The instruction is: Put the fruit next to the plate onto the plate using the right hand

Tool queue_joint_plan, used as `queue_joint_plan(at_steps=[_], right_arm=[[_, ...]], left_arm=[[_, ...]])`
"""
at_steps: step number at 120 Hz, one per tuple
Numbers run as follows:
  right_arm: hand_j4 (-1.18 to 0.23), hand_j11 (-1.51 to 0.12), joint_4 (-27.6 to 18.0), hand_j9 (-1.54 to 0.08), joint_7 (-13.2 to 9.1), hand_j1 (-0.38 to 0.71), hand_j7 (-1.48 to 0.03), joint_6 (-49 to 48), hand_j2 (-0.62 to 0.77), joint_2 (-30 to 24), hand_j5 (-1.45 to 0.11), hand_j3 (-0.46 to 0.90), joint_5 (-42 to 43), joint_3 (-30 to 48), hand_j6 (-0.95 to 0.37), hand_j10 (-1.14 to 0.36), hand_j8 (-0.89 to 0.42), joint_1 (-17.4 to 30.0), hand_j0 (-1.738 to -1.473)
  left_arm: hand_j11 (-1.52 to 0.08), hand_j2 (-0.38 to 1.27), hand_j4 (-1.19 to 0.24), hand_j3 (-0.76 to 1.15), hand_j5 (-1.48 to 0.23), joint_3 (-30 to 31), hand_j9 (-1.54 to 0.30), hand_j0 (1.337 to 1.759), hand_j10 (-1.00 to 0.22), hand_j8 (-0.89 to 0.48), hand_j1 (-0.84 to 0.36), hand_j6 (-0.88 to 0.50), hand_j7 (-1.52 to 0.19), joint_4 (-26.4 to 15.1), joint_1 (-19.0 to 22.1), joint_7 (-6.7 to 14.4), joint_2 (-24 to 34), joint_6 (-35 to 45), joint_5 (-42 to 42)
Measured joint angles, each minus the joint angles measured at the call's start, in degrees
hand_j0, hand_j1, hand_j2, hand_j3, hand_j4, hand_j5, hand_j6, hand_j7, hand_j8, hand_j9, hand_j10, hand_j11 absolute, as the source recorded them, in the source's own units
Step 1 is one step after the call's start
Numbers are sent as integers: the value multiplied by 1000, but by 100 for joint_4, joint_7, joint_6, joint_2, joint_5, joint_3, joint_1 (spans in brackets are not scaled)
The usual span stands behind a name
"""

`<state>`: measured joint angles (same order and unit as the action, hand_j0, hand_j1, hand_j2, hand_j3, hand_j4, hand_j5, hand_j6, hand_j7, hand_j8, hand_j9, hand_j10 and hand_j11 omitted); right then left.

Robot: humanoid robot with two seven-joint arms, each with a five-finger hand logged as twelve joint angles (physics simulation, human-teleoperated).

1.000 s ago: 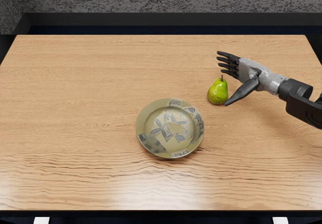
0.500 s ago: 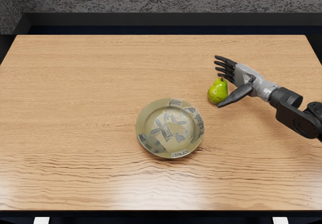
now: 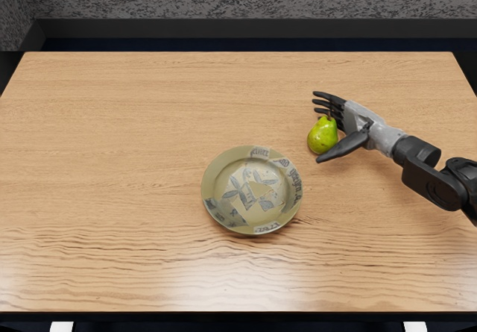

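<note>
**Q:** Status of the right hand (image 3: 352, 120)?

**A:** Released. The fingers (image 3: 325, 101) are spread and pass behind the pear (image 3: 322, 135). The thumb (image 3: 333, 150) extends along its near side. The fruit sits in the gap between them, and no grasp is visible.

**Q:** What changed in the last second?

**A:** The hand advanced leftward from a position just right of the pear. It now brackets the fruit. The pear is in the same spot and upright, stem up.

**Q:** Location of the task items?

**A:** The pear stands on the worktop (image 3: 112, 160), right of centre in the frame, up and to the right of the plate (image 3: 260, 153) and near it. The patterned plate lies at frame centre with nothing on it.

**Q:** Meaning for the task?

**A:** The approach appears complete and the grasp is the step in hand. The next move probably calls for closing fingers and thumb on the pear body. Risk: a rounded, tapered fruit may tip or roll if one side makes contact first.

**Q:** Left arm?

**A:** Out of view.
</note>
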<state>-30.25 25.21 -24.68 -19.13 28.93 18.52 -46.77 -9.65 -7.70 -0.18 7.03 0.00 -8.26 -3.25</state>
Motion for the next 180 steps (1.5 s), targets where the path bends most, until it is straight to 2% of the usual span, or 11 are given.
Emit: queue_joint_plan(at_steps=[42, 73, 121, 137, 156, 168, 180], right_arm=[[-169, -218, 10, -218, 17, -149, -218, -1, -31, 14, -219, 0, 39, -15, -169, -168, -169, 2, -1658], [-263, -340, 12, -340, 143, -37, -340, 5, -49, 6, -340, 0, 53, -175, -263, -262, -262, 3, -1658], [-452, -570, 17, -570, 174, 170, -574, 0, -74, -1, -571, 0, 46, -313, -450, -432, -450, -1, -1657], [-550, -714, 17, -714, 217, 208, -711, -4, 52, -18, -716, 0, 98, -330, -554, -420, -419, -11, -1655], [-640, -852, 32, -856, 331, 174, -844, 3, -63, -35, -867, 0, 160, -396, -557, -370, -369, -21, -1651], [-677, -929, 35, -936, 352, 232, -909, -17, 66, -42, -950, 0, 159, -405, -555, -332, -328, -23, -1651], [-708, -978, 34, -979, 356, 226, -951, -68, 12, -47, -990, 0, 164, -422, -562, -310, -303, -49, -1649]], left_arm=[[-1, 0, -1, 0, -1, -2, -1, 1658, -1, -1, 348, -1, -1, -2, 0, 0, 0, 0, 0], [-1, 0, -1, 0, -1, -1, -1, 1658, -1, -1, 348, -1, -1, -2, 0, 0, 0, 0, 0], [-1, 0, -1, 0, -1, -1, -1, 1658, -1, -1, 348, -1, -1, -1, 0, 0, 0, 0, 0], [-1, 0, -1, 0, -1, 0, -1, 1658, -1, -1, 348, -1, -1, -3, 1, 0, 0, 0, 0], [-1, 0, -1, 0, -1, 0, -1, 1658, -1, -1, 348, -1, -1, -2, 0, 0, 0, 0, 0], [-1, 0, -1, 0, -1, -1, -1, 1658, -1, -1, 348, -1, -1, -2, 0, 0, 0, 1, 0], [-1, 0, -1, 0, -1, 0, -1, 1658, -1, -1, 348, -1, -1, -3, 0, 0, 0, 0, -1]])
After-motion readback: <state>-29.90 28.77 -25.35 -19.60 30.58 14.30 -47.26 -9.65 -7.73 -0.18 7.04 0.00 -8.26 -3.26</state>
